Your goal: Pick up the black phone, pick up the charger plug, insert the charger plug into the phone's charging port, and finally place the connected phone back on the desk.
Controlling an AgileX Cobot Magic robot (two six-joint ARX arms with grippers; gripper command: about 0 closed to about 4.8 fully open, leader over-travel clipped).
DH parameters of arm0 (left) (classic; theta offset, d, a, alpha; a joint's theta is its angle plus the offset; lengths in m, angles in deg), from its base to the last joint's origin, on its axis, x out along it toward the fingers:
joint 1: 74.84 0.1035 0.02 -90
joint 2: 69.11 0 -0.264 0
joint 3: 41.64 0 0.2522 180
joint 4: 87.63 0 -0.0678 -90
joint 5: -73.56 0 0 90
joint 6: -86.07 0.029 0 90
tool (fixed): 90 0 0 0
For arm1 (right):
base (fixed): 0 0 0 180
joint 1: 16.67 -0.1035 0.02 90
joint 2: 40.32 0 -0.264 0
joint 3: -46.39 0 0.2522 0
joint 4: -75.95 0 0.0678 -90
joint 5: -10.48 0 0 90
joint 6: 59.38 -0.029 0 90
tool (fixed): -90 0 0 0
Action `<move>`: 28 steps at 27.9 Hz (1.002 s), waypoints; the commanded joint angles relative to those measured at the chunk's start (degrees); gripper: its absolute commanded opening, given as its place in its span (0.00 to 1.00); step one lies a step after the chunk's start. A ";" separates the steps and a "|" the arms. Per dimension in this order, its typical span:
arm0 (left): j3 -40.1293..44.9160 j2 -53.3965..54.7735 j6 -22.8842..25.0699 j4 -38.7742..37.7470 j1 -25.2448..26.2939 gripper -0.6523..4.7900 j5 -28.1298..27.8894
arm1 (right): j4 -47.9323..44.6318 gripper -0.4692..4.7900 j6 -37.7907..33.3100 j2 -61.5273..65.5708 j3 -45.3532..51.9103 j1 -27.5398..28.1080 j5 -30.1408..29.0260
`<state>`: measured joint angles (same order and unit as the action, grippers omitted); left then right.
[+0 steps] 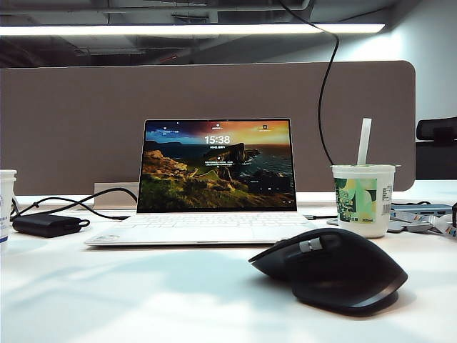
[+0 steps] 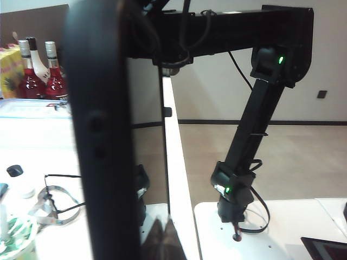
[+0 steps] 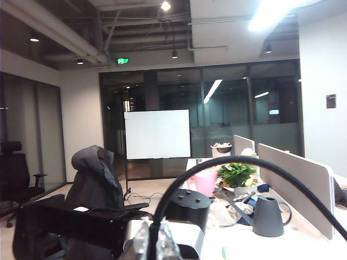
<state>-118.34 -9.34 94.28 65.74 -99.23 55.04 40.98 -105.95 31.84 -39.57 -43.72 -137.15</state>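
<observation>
The black phone [image 2: 100, 135] fills the left wrist view edge-on as a tall dark slab with two side buttons. It stands upright in my left gripper [image 2: 162, 241], which is shut on it. Its charging port does not show. My right gripper [image 3: 156, 244] is shut on the charger's thin black cable [image 3: 238, 158], which rises from between the clear fingertips [image 3: 142, 238] and arcs away. The charger plug itself is not in view. Both grippers are raised off the desk [image 1: 143, 300] and out of the exterior view.
On the desk stand an open white laptop [image 1: 214, 179], a black mouse [image 1: 332, 270] at the front right, a paper cup with a straw [image 1: 363, 200] and a black power brick [image 1: 44, 225] at the left. The divider panel [image 1: 71, 128] closes the back.
</observation>
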 commanded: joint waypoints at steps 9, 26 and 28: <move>-0.39 2.78 0.31 4.22 -4.87 0.11 6.75 | -2.34 0.08 -0.57 0.90 -0.20 -6.43 -1.55; -0.39 3.54 -0.28 5.25 -4.94 0.11 20.81 | -5.20 0.08 -5.46 0.76 -0.20 -10.23 -4.24; -0.39 3.56 -0.33 5.18 -4.94 0.11 20.81 | -5.29 0.08 -5.62 0.76 -0.20 -11.43 -4.22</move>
<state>-118.34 -5.65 94.12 69.87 -104.03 75.04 36.80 -110.99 32.91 -39.57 -54.04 -141.43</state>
